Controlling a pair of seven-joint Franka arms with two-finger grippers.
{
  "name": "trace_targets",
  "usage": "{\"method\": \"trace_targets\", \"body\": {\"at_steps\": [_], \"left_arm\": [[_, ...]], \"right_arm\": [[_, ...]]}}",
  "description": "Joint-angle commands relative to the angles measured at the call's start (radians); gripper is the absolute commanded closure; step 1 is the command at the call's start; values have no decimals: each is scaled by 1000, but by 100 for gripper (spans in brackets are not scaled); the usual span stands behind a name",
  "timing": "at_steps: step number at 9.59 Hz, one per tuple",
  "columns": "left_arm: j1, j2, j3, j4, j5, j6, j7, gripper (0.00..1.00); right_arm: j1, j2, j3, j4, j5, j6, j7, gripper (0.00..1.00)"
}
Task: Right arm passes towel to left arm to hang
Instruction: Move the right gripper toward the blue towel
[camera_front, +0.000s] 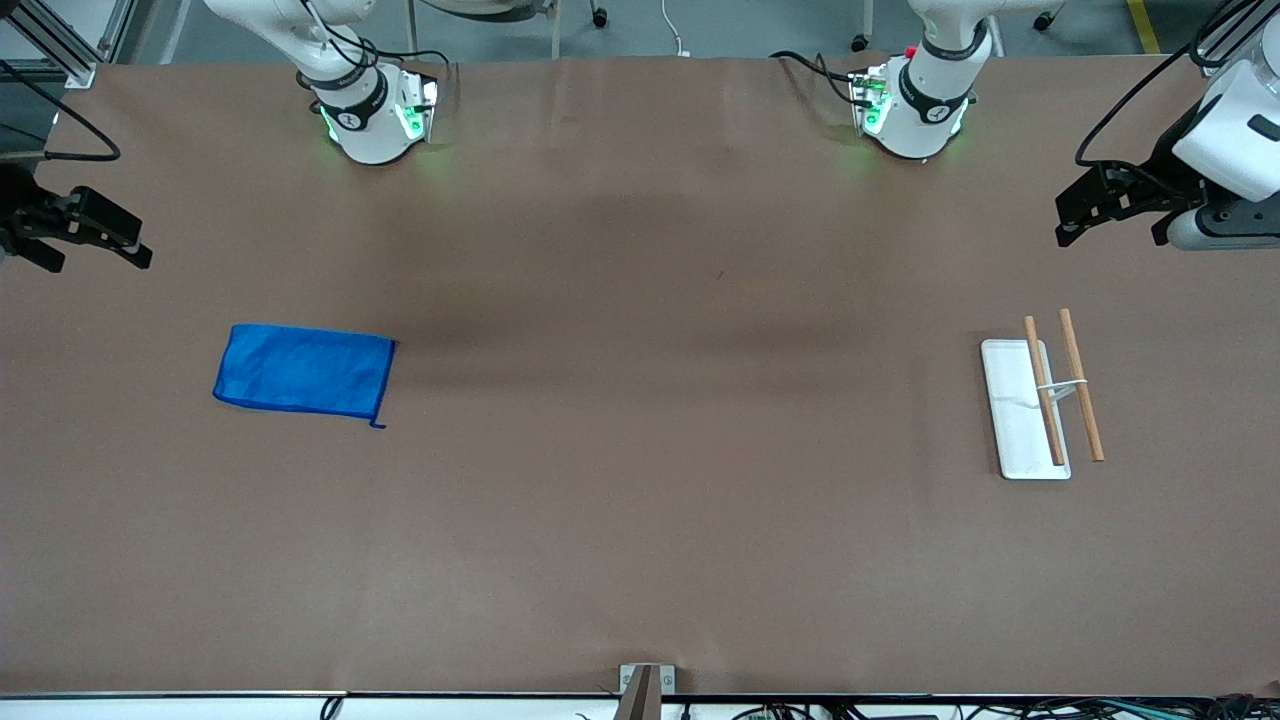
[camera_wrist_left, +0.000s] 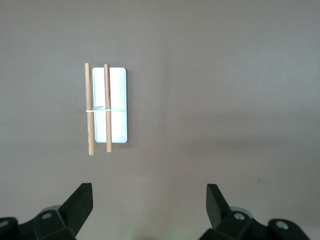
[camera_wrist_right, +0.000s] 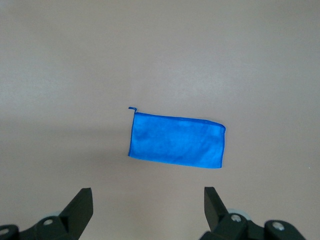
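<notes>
Blue and limp, the towel (camera_front: 303, 370) lies flat on the bench (camera_front: 640, 520) toward the right arm's end, folded into a neat rectangle with a loose thread at one corner. It looks light and floppy, so it would sag from any grip; a pinch at a hemmed corner or short edge seems best. The right claw (camera_front: 75, 232) hangs released near that end, holding nothing. The left claw (camera_front: 1110, 205) waits, spread wide, above the rack (camera_front: 1040, 400).

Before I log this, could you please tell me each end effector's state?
Left end effector: open, holding nothing, above the table.
Right end effector: open, holding nothing, above the table.
</notes>
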Motion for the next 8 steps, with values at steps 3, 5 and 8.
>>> {"method": "trace_targets", "body": {"at_steps": [3, 5, 8], "left_arm": [[7, 13, -2, -13, 14, 2, 9, 0], [23, 19, -1, -15, 2, 6, 22, 0], [21, 28, -2, -15, 2, 29, 23, 0]], "right_arm": [[-4, -7, 2, -10, 17, 6, -8, 1], [-4, -5, 2, -10, 17, 7, -8, 1], [-10, 8, 1, -9, 17, 11, -10, 1]]}}
